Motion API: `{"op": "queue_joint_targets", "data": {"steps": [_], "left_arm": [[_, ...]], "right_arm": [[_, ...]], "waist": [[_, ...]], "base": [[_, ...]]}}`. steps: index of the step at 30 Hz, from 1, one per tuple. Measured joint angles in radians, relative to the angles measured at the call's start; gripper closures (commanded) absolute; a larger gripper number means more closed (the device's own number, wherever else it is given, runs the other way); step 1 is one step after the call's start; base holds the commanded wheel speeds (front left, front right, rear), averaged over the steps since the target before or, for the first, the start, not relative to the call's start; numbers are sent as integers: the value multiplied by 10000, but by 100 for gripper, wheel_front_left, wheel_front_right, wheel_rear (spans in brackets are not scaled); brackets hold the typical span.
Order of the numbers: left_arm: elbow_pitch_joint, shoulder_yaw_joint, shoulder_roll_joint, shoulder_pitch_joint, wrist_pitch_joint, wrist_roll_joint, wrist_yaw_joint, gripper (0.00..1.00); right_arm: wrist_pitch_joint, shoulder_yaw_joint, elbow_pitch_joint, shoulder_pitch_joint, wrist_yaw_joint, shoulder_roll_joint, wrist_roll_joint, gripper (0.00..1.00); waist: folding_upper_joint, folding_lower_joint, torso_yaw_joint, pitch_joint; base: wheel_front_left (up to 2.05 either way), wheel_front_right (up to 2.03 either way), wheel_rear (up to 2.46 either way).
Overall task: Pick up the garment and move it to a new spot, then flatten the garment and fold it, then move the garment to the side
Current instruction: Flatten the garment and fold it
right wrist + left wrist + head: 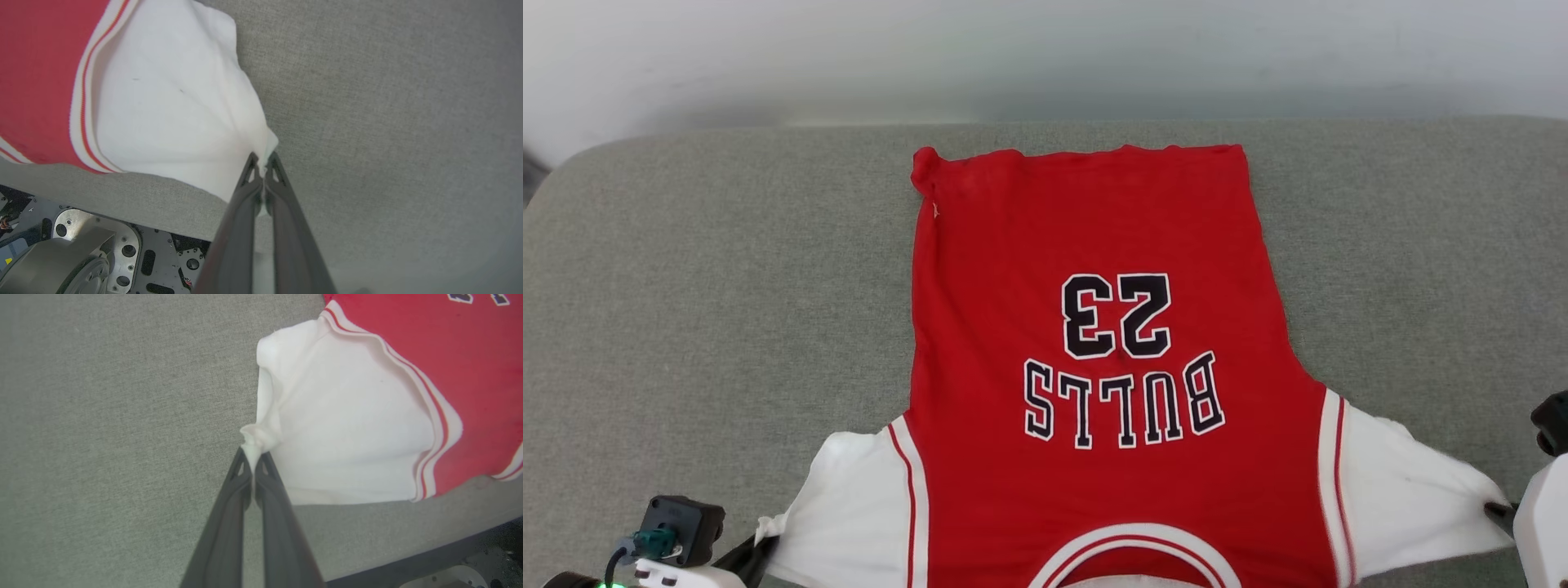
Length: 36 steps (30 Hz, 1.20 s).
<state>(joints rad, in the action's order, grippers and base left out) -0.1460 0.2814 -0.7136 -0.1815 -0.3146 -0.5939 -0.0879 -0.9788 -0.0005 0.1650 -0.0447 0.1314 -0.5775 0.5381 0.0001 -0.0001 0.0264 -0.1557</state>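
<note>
The jersey (1094,245) lies face up across the middle of the bench (686,286). Its hem is toward the bench's far edge and its collar at the bench's near edge, so the lettering reads upside down from the head view.

The left pincer (254,459) is clenched on the tip of one white sleeve (347,428), toward the bench's left side. The cloth is bunched into a small knot between the fingers. The right pincer (262,161) is clenched on the tip of the other sleeve (171,106), toward the bench's right side, and creases fan out from that pinch.

This looks like the flattening step, with the sleeves drawn outward and the body mostly smooth. The hem corner (925,167) toward the bench's far left is rolled over on itself.

The next move probably needs an even outward pull on both sleeves. After that they should be laid flat on the bench and let go without dragging the body askew. The rolled corner likely needs smoothing before any fold
</note>
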Motion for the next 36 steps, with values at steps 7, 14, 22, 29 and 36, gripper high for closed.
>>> {"op": "queue_joint_targets", "data": {"steps": [7,14,22,29,36], "left_arm": [[-1133,140,79,360,29,105,31,100],[-2556,539,121,662,-251,497,-33,100],[-3657,1058,345,1596,-345,1195,84,100],[-3870,1611,683,2210,-257,1547,326,100],[-3871,1914,1016,2583,-79,1599,458,100]], "right_arm": [[-111,-529,713,1345,-6,-50,399,0],[-825,-702,688,4199,-6,226,431,0],[-2623,-543,-1089,7838,-6,295,-336,0],[-3793,-625,-2545,10025,-6,268,-1674,0],[-4403,-882,-3384,10908,-6,305,-2805,0]], "waist": [[0,2,297,-678],[0,3,934,-1655],[-1,4,1985,-3099],[0,4,3137,-4161],[0,3,4148,-4899]], "base": [[0,0,0],[0,0,0],[0,0,0],[0,0,0],[0,0,0]]}}
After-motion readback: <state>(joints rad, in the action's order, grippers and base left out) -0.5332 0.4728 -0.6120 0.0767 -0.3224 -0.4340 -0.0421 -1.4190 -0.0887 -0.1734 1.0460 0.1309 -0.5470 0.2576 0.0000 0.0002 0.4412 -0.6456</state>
